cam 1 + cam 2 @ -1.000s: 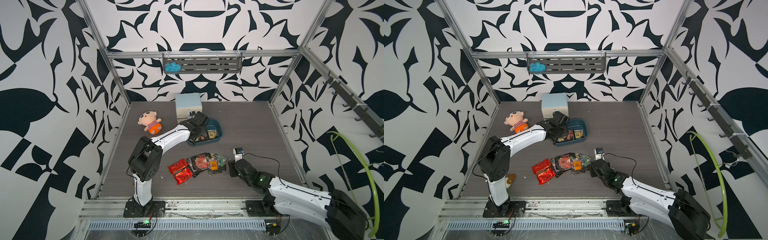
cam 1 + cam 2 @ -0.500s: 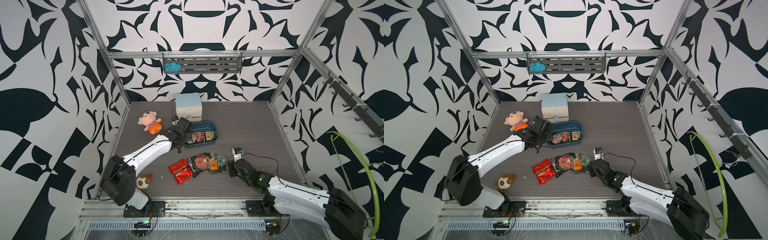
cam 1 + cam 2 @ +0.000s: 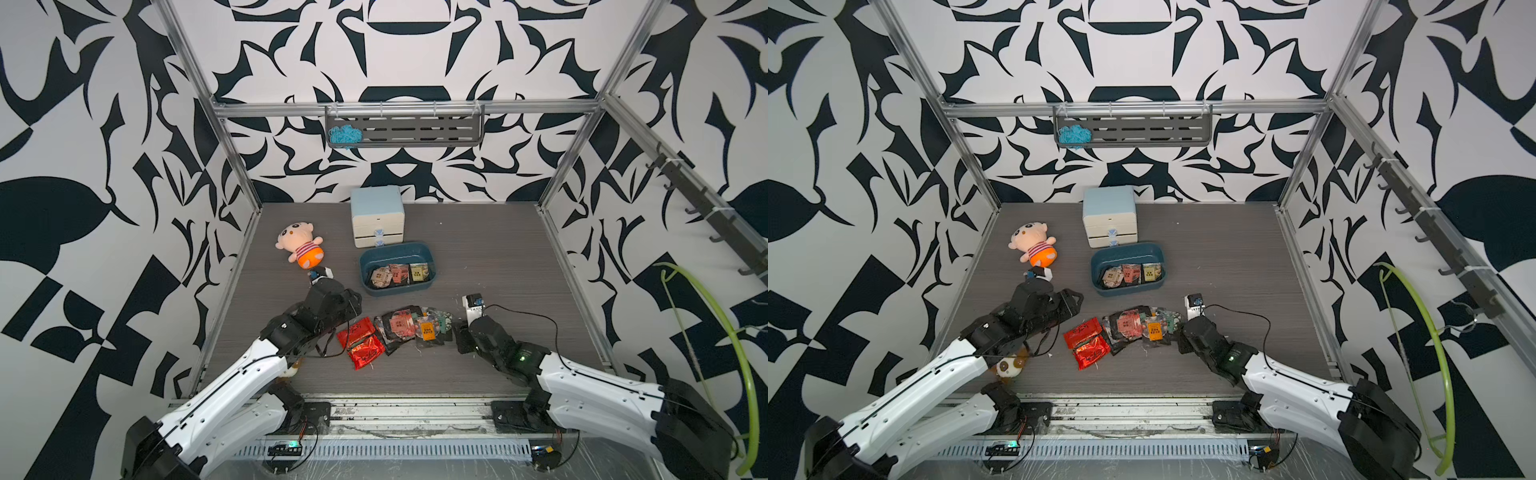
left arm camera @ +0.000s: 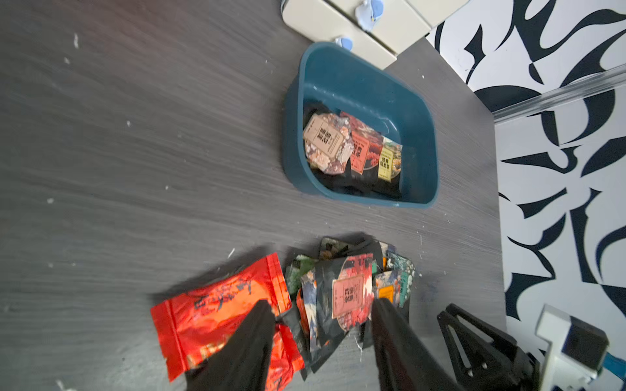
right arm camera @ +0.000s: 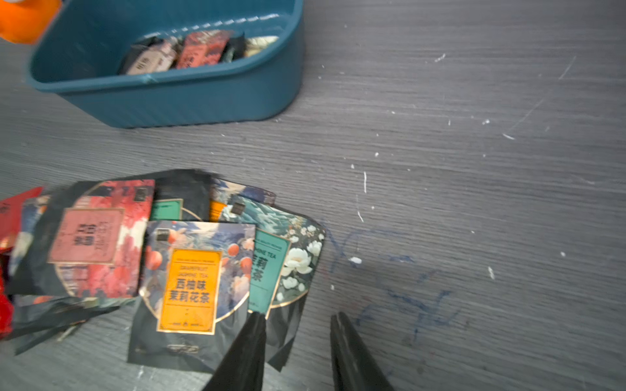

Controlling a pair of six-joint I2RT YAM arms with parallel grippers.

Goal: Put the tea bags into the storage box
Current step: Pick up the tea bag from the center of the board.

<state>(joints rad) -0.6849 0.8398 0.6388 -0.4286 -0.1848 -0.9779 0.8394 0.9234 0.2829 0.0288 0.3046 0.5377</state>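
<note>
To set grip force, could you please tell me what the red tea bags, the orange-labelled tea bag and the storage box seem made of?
Red tea bags: probably metallised foil, glossy, crinkled, bright glints.
Orange-labelled tea bag: seemingly matte printed film or paper, gilt label border.
Storage box: likely moulded plastic, satin teal, finely ribbed wall.

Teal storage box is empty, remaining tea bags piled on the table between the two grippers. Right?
Not empty: the left wrist view shows three tea bags lying in the storage box. The remaining tea bags are indeed piled on the table between the left gripper and the right gripper.
</note>
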